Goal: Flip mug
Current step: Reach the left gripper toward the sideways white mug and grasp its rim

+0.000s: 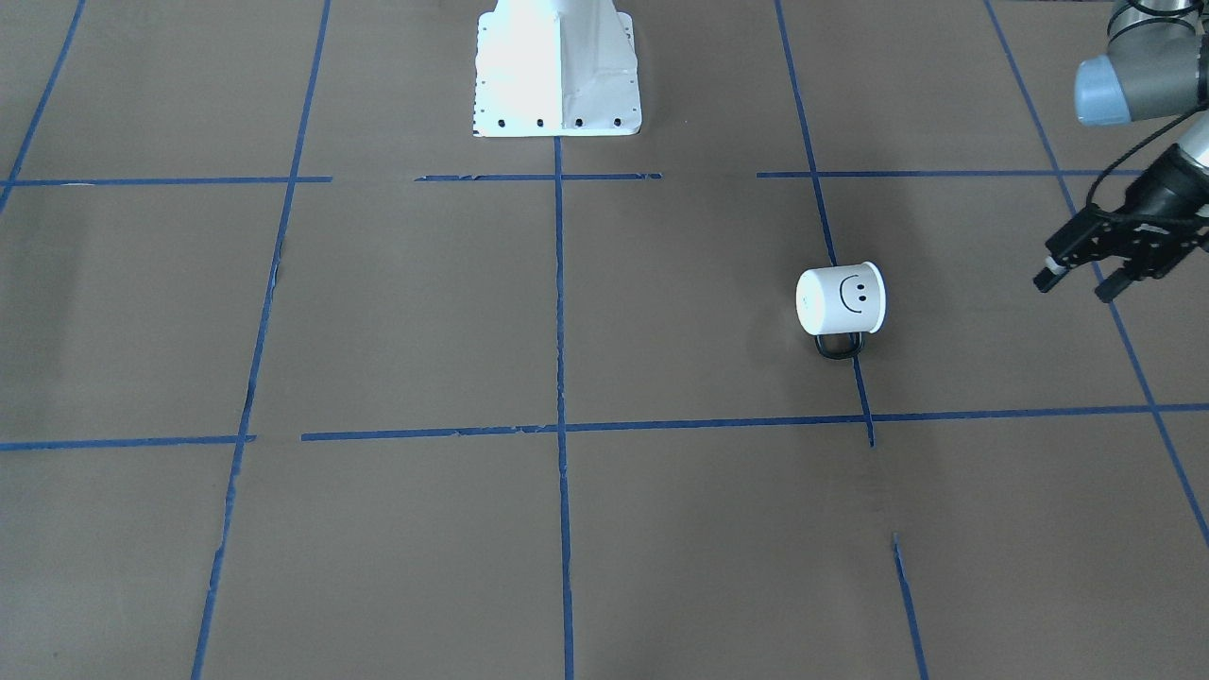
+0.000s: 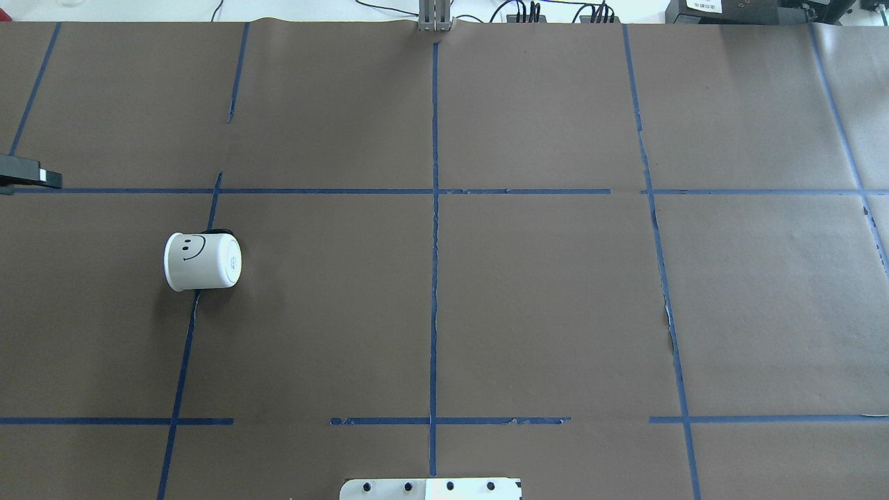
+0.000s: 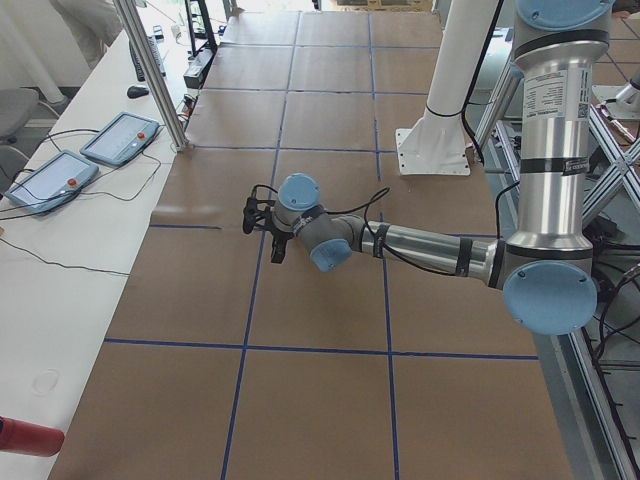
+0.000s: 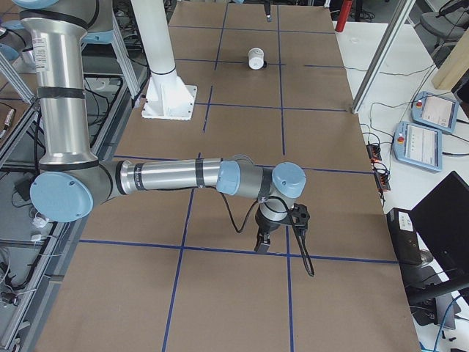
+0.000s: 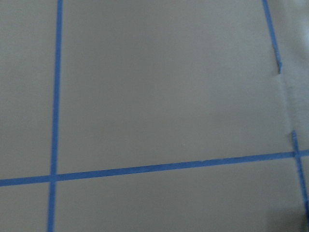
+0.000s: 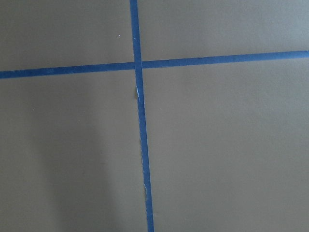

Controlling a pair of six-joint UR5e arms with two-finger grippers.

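The white mug (image 1: 841,299) with a black smiley face lies on its side on the brown paper table, its thin black handle (image 1: 840,346) against the surface. It also shows in the overhead view (image 2: 203,261) and, small and far, in the exterior right view (image 4: 256,58). My left gripper (image 1: 1075,286) is open and empty, held above the table well clear of the mug on the robot's left; only one fingertip (image 2: 42,178) shows in the overhead view. My right gripper (image 4: 262,246) shows only in the exterior right view, far from the mug; it is open.
The white robot base (image 1: 557,76) stands at the table's robot-side edge. Blue tape lines (image 2: 435,243) grid the paper. Control tablets (image 3: 120,140) and cables lie on the white bench beyond the far edge. A metal post (image 3: 150,75) stands at that edge.
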